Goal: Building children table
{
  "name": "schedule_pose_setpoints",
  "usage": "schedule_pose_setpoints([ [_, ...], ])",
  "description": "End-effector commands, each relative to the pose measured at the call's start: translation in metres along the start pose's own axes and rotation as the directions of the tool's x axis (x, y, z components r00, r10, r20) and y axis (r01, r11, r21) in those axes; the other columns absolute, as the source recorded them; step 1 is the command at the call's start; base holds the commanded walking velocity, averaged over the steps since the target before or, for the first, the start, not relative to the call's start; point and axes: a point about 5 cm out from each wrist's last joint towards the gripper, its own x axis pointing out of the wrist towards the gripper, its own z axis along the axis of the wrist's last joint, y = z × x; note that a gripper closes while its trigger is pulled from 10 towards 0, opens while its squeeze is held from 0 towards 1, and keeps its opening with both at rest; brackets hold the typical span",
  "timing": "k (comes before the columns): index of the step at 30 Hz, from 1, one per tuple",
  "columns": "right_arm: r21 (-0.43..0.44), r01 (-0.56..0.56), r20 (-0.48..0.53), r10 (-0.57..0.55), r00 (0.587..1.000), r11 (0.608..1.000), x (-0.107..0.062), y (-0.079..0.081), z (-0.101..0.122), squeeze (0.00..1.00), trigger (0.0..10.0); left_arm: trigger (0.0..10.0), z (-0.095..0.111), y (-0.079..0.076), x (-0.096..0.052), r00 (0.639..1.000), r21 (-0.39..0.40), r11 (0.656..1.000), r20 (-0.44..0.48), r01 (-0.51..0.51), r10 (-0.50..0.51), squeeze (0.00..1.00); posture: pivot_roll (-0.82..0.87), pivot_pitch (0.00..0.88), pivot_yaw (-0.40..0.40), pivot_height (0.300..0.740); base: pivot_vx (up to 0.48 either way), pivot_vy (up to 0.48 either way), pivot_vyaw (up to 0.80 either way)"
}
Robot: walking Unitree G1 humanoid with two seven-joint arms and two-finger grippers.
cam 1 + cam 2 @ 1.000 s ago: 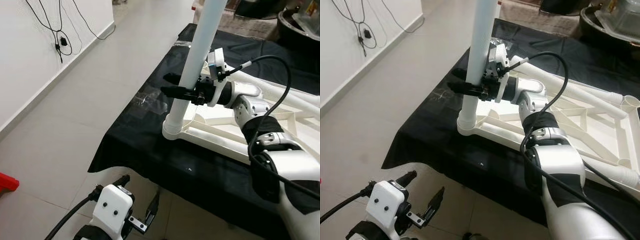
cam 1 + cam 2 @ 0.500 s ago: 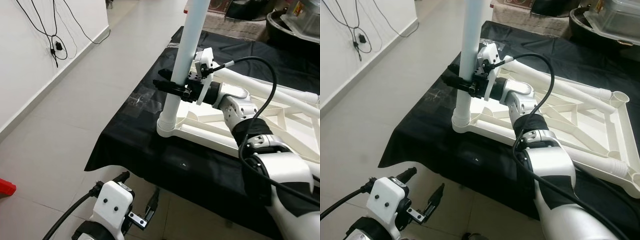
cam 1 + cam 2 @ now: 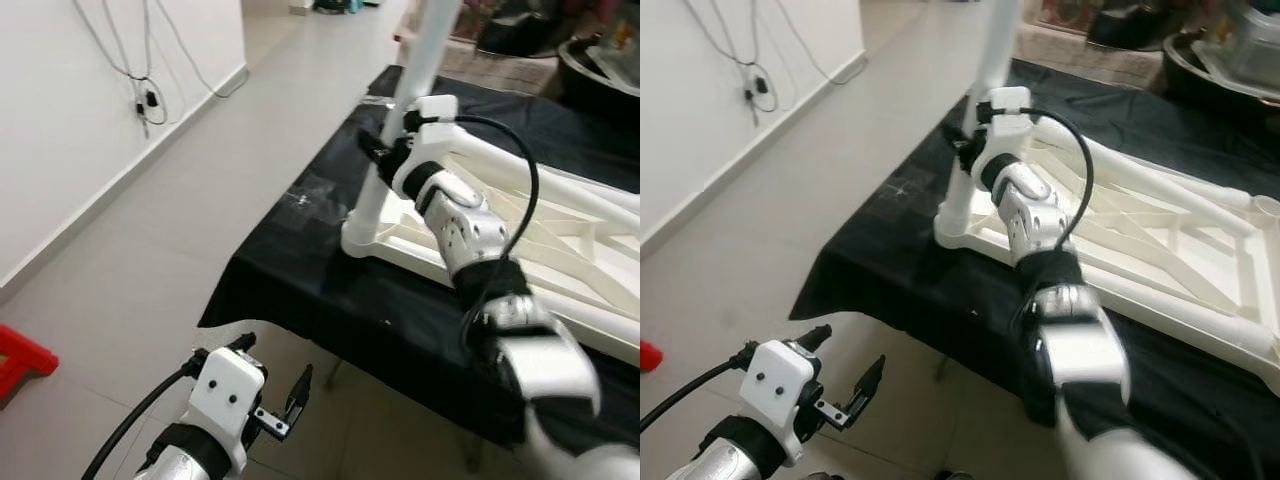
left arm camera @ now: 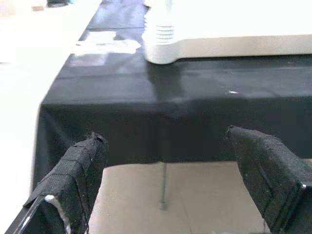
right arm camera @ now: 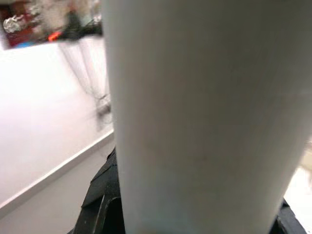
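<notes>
A white children's table top (image 3: 470, 262) lies upside down on a table under a black cloth (image 3: 300, 270). One white table leg (image 3: 425, 60) stands upright in the corner socket (image 3: 365, 238) nearest the cloth's left edge. My right gripper (image 3: 383, 158) is shut on this leg a little above the socket; in the right wrist view the leg (image 5: 195, 112) sits between the black fingers (image 5: 102, 204). My left gripper (image 3: 272, 365) hangs open and holds nothing, at about table-top height in front of the table, and its wrist view looks toward the socket (image 4: 158, 46).
Another long white leg (image 3: 1160, 190) lies across the upturned top. Clear plastic wrap (image 3: 315, 195) lies on the cloth by the socket. Cables (image 3: 145, 95) hang on the left wall, a red object (image 3: 20, 355) sits on the floor, and dark clutter (image 3: 600, 70) stands beyond the table.
The whole picture has shifted, so the camera moved. My right gripper stays shut on the leg, with its wrist turned so the fingers stick out less. The left arm hangs as before.
</notes>
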Motion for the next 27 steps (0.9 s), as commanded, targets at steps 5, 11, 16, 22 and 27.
schedule_pose_setpoints([
  [5,-0.065,0.284,-0.067,-0.289,0.955,0.956,-0.038,-0.002,-0.032,0.00,10.0,10.0,-0.005,0.004,0.005,1.000,0.005,1.000,-0.009,0.017,-0.017,0.00,0.13,0.198,-0.088,0.740,0.000,0.000,0.00],
  [11,-0.057,0.375,-0.095,-0.379,0.921,0.925,-0.041,0.028,-0.036,0.00,10.0,10.0,-0.006,0.007,0.009,1.000,0.015,1.000,-0.003,0.017,-0.017,0.00,0.13,0.179,-0.085,0.740,0.000,0.000,0.00],
  [16,-0.114,0.467,-0.129,-0.479,0.868,0.877,-0.034,0.039,-0.037,0.00,10.0,10.0,-0.007,0.008,0.011,1.000,0.018,1.000,0.000,0.017,-0.017,0.00,0.14,0.170,-0.089,0.740,0.000,0.000,0.00],
  [22,-0.299,0.621,-0.144,-0.677,0.722,0.725,-0.032,0.035,-0.035,0.00,10.0,10.0,-0.009,0.010,0.010,1.000,0.021,1.000,0.000,0.015,-0.015,0.00,0.15,0.162,-0.096,0.740,0.000,0.000,0.00],
  [27,-0.308,0.722,-0.147,-0.780,0.608,0.620,-0.036,0.028,-0.032,0.00,10.0,10.0,-0.010,0.010,0.010,1.000,0.025,1.000,-0.001,0.014,-0.014,0.00,0.14,0.157,-0.096,0.740,0.000,0.000,0.00],
])
